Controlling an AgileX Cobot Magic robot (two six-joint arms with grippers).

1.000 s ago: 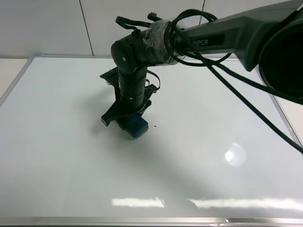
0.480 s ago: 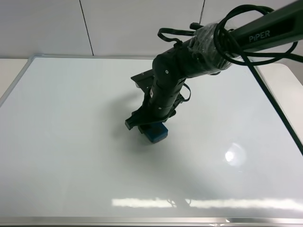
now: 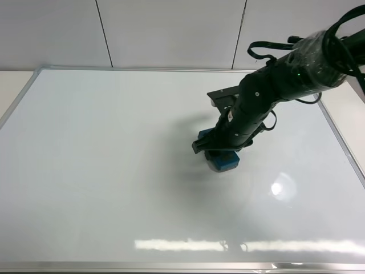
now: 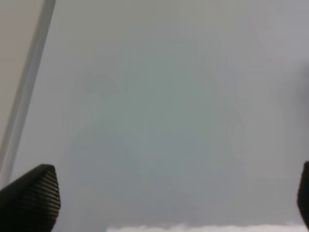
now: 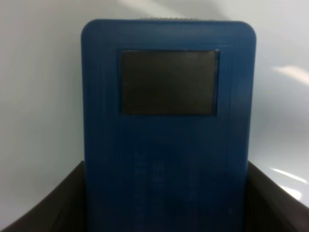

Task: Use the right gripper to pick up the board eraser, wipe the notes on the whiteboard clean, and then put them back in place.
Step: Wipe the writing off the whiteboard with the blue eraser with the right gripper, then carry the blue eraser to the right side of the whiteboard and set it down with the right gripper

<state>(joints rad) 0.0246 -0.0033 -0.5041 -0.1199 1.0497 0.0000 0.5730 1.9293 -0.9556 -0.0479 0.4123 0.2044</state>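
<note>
Black and two-fingered, my right gripper (image 3: pixel 219 150) is clamped fully down on the eraser (image 3: pixel 226 162), one finger (image 5: pixel 48 208) against each long side of the blue block. From my right wrist camera the eraser fills the middle of the picture, with one dark grey rectangular patch (image 5: pixel 168 82) on its top. It hides the surface beneath it, so only pale strips of board show at either side. From the high camera the eraser sits low at the tip of the gripper, looking as if it lies against the whiteboard (image 3: pixel 85 171), a little right of the middle and well clear of every edge. My right arm (image 3: pixel 285 80) slants down to it from the far right corner, wrapped in clear plastic near the wrist, with black cables (image 3: pixel 268 45) looping off it. Arm and gripper together cover the stretch of board behind the eraser and throw a soft shadow (image 3: pixel 188 128) to its left. A bright spot of reflected light (image 3: pixel 283 187) lies just to the eraser's right, and longer streaks of glare (image 3: pixel 165 244) run along the near side. The silver frame (image 3: pixel 142 68) borders the board, with a pale tabletop (image 3: pixel 10 80) showing beyond the far left corner and a white tiled wall (image 3: pixel 171 28) behind. My left gripper (image 4: pixel 166 198) hangs wide open and empty over bare board, close to a stretch of frame.
</note>
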